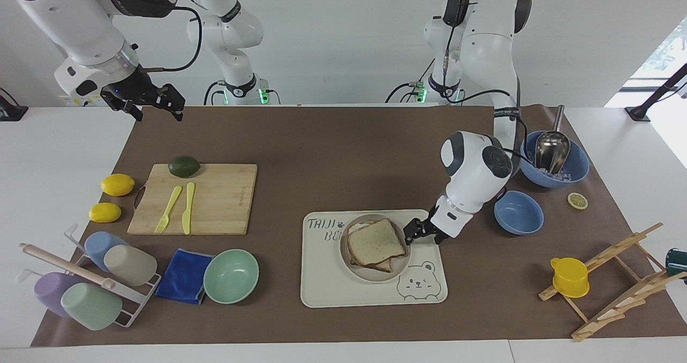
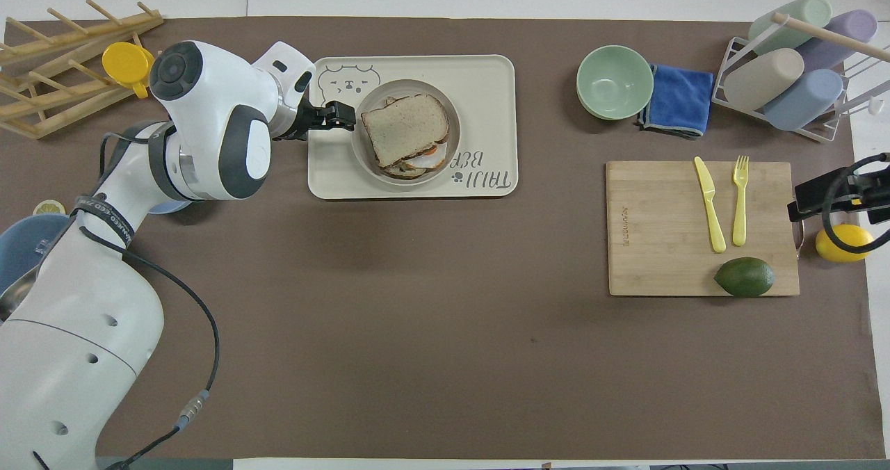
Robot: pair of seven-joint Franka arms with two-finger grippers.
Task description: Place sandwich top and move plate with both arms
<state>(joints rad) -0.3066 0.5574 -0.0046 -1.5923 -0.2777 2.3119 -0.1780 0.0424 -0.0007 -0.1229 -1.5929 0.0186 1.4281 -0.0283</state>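
Observation:
The sandwich top (image 1: 375, 243) lies flat on the egg-topped slice in the round beige plate (image 1: 400, 269), which stands on the bear-printed tray (image 1: 333, 290). In the overhead view the sandwich top (image 2: 405, 128) covers most of the plate (image 2: 358, 151), with egg showing at its nearer edge. My left gripper (image 1: 417, 233) is open and empty, low beside the plate's rim toward the left arm's end, apart from the bread; it also shows in the overhead view (image 2: 341, 115). My right gripper (image 1: 158, 105) is open and waits in the air by the table's edge at the right arm's end.
A cutting board (image 1: 214, 196) holds an avocado (image 1: 184, 166), a yellow fork and a knife. Two lemons, a cup rack, a blue cloth and a mint bowl (image 1: 231, 275) lie toward the right arm's end. Two blue bowls (image 1: 518, 211) and a wooden rack with a yellow cup stand toward the left arm's end.

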